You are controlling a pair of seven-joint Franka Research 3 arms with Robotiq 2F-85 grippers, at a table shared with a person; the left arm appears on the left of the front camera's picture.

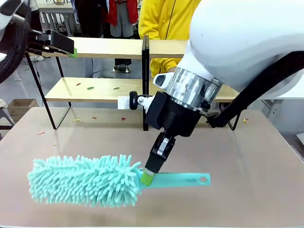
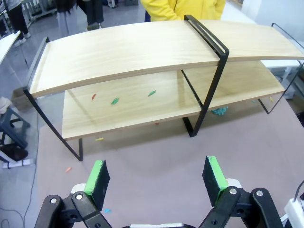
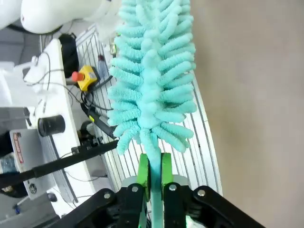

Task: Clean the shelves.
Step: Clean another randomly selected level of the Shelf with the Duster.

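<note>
The shelves point(image 1: 102, 47) stand across the far side of the table, two pale wooden boards in a black frame with a centre post point(image 1: 145, 80). Small green and red scraps point(image 2: 115, 100) lie on the lower board point(image 2: 142, 107). A teal fluffy duster point(image 1: 85, 180) is held up in the air over the near table. My right gripper point(image 1: 148, 176) is shut on its handle point(image 1: 185, 179), just behind the fluffy head point(image 3: 152, 76). My left gripper point(image 2: 156, 179) hangs open and empty, high at the shelves' left end point(image 1: 66, 47), facing the shelves point(image 2: 142, 52).
A person in a yellow jacket point(image 1: 166, 19) stands behind the shelves. Small coloured scraps point(image 1: 123, 118) dot the brown tabletop point(image 1: 247, 156) in front of the frame. A small teal bit point(image 2: 219, 111) lies under the lower board near the centre post.
</note>
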